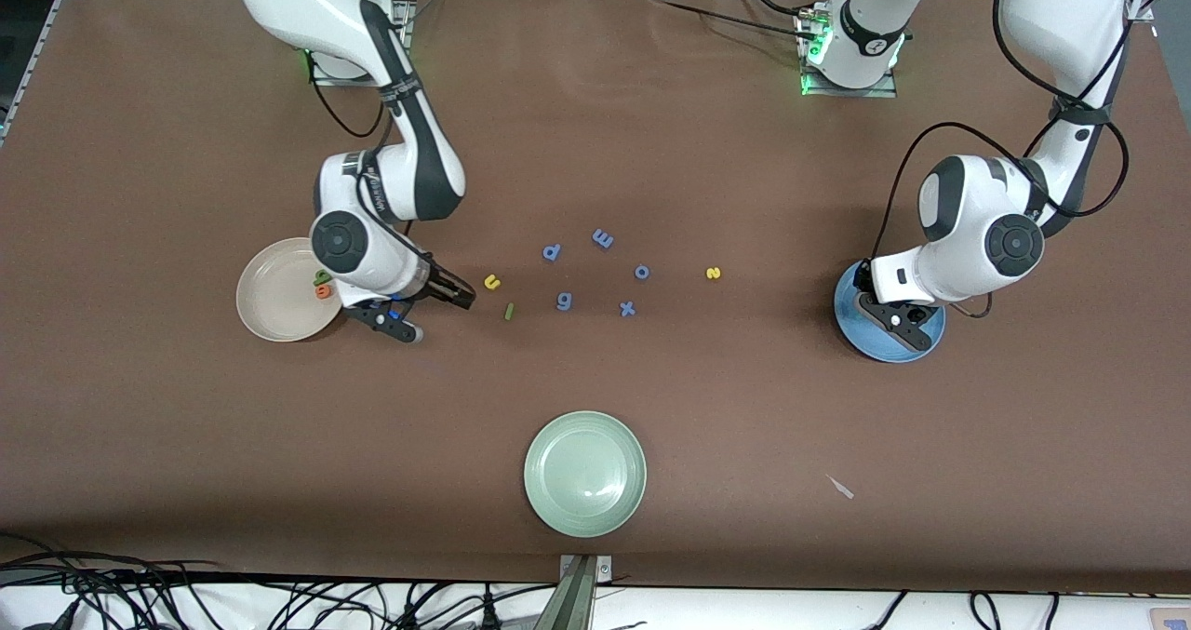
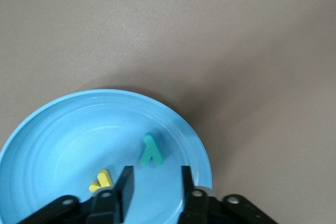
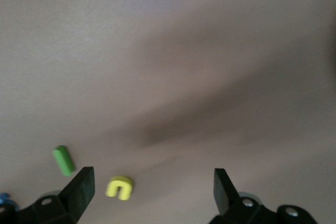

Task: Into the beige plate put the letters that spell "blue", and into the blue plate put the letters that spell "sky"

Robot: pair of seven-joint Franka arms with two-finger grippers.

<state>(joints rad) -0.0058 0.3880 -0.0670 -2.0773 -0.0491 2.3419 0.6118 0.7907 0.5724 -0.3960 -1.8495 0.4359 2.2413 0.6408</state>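
The beige plate [image 1: 272, 302] lies toward the right arm's end of the table, with the dark green b [image 1: 322, 277] and the orange e [image 1: 323, 291] in it. My right gripper [image 1: 439, 317] [image 3: 153, 179] hangs open and empty beside that plate, close to the yellow u [image 1: 492, 282] [image 3: 119, 187] and the green l [image 1: 509, 311] [image 3: 63, 160] on the table. The yellow s [image 1: 714, 273] lies nearer the middle. My left gripper [image 1: 898, 323] [image 2: 156, 179] is low over the blue plate [image 1: 884, 351] [image 2: 68, 129], jaws apart with nothing between. The teal y [image 2: 151, 150] and yellow k [image 2: 101, 180] lie in that plate.
Several periwinkle letters [image 1: 603, 237] are scattered mid-table among the task letters. A pale green plate [image 1: 584, 474] sits nearest the front camera. A small pale scrap [image 1: 841, 488] lies beside it, toward the left arm's end.
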